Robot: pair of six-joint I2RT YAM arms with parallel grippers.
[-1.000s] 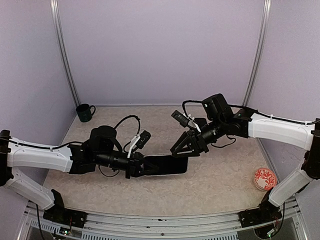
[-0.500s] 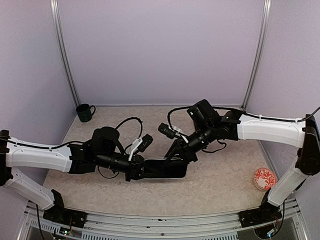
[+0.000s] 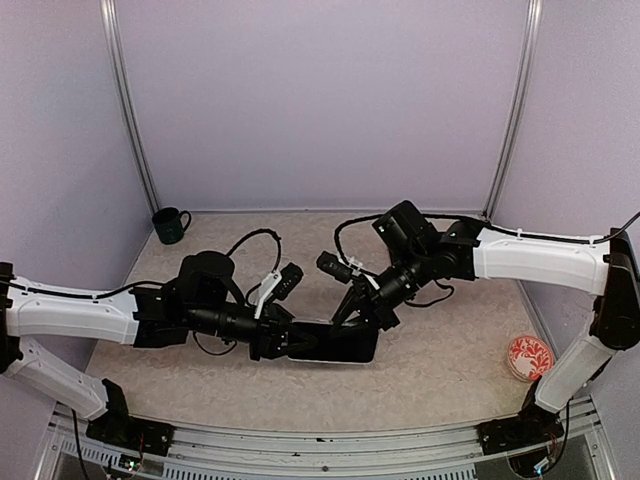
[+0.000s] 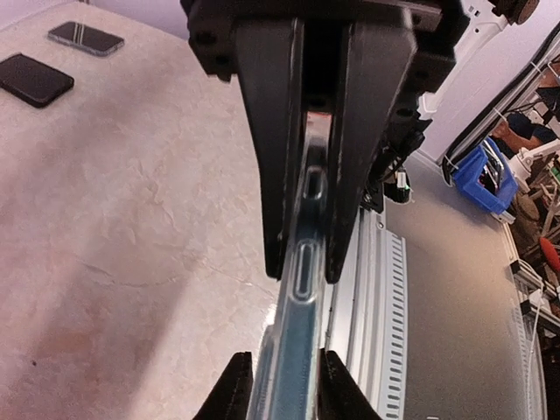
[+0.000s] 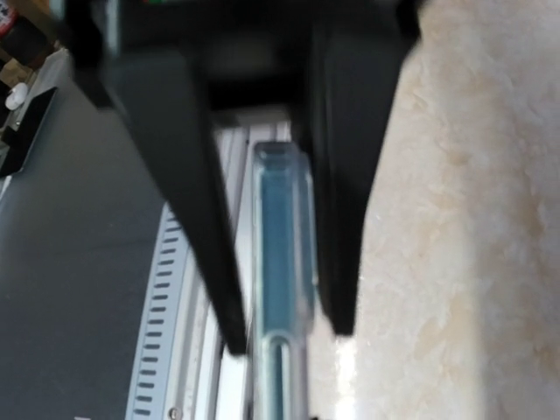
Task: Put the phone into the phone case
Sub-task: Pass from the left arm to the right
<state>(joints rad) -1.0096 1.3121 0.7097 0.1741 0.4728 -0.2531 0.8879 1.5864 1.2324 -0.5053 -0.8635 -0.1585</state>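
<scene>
The phone (image 3: 340,343) is a dark slab held above the table between both arms. In the wrist views it shows edge on, bluish inside a clear phone case (image 4: 302,289) with button slots. My left gripper (image 3: 283,340) is letting go of its left end. In the left wrist view its fingertips (image 4: 234,389) are on both sides of the case, and the left gripper (image 4: 286,385) is opening. My right gripper (image 3: 358,318) grips the far long edge. The right gripper (image 5: 284,337) is shut with the case (image 5: 282,262) between its fingers (image 4: 280,131).
A dark mug (image 3: 171,225) stands at the back left corner. A red patterned disc (image 3: 529,357) lies at the right front. Two dark flat slabs (image 4: 33,79) (image 4: 86,38) lie on the table. The metal front rail (image 4: 376,289) runs just beyond the phone.
My right gripper has come down from above the phone's right end and shut on its edge. The phone has sunk slightly toward the table's front. The left arm has held its place.
</scene>
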